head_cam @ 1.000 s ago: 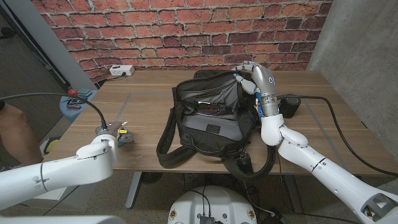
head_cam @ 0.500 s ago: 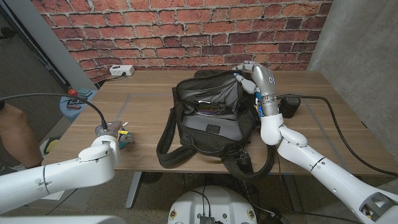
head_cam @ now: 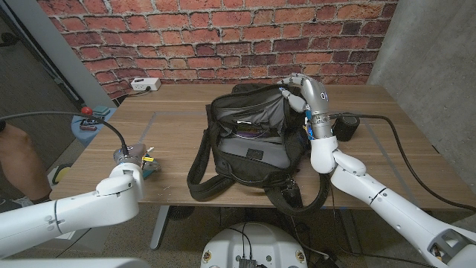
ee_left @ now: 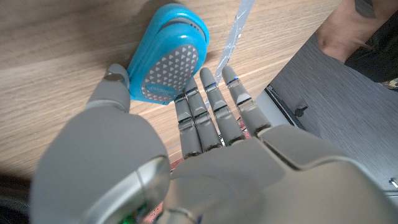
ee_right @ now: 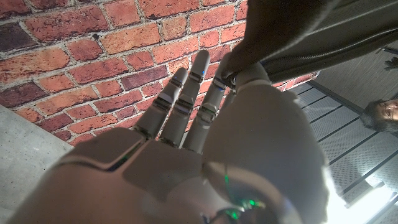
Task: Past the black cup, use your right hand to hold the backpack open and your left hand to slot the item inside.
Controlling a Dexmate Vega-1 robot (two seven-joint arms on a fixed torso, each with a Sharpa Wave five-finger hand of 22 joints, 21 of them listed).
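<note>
The black backpack point(head_cam: 253, 145) stands open in the middle of the table, its mouth facing me. My right hand point(head_cam: 301, 89) holds its upper rim at the far right, and the dark fabric with its zip point(ee_right: 292, 43) runs over the fingers point(ee_right: 186, 106). The black cup point(head_cam: 346, 127) stands just right of that arm. Near the front left edge, my left hand point(head_cam: 134, 160) is lowered over a small blue item point(head_cam: 151, 168). The blue item point(ee_left: 166, 59) has a grey triangle-patterned face and lies on the wood between the thumb and the straight fingers point(ee_left: 211, 115) of my left hand point(ee_left: 186, 155).
A white power strip point(head_cam: 145, 84) lies at the back left. A blue stool with a red ball and other small things on it sits off the table's left edge, with a person's leg point(head_cam: 18, 160) beyond it. A black cable point(head_cam: 401, 149) crosses the right side. A clear strip point(ee_left: 235, 31) lies near the item.
My left forearm has crept slightly forward at the front left edge. The right hand, backpack and cup stand as before.
</note>
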